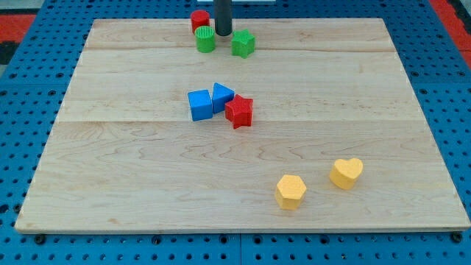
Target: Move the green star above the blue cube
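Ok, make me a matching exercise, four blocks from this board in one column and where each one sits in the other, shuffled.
Blocks:
1. green star-shaped block
2. blue cube block
3. yellow heart-shaped block
4. red star-shaped block

Places:
A. near the view's bottom right, beside the yellow hexagonal block
B. near the view's top edge, just right of my tip
C. mid-board, leftmost of the cluster of three
D. mid-board, rightmost of the cluster of three

Pairs: 1-B, 2-C, 3-A, 4-D

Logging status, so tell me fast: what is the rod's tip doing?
My tip: no gripper, holding nothing; between the green ribbed cylinder and green star block.
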Robot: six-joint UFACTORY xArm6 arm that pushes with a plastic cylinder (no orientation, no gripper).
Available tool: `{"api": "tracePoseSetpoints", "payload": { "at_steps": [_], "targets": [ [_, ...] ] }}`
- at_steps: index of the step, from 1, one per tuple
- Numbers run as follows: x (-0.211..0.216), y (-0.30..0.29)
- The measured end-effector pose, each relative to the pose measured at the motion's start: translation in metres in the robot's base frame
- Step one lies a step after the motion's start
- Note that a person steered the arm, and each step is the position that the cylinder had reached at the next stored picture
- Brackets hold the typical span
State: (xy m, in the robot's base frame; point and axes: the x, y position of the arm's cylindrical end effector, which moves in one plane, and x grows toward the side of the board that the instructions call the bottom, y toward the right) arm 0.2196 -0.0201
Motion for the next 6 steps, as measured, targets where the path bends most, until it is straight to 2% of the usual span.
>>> {"api": "tracePoseSetpoints", "payload": {
  "at_steps": [1, 2, 3, 4, 6],
  "targets": [
    [0.019, 0.062],
    [0.045, 0.015],
    [0.035, -0.016],
    [0.086, -0.032],
    [0.114, -0.026]
  ]
}}
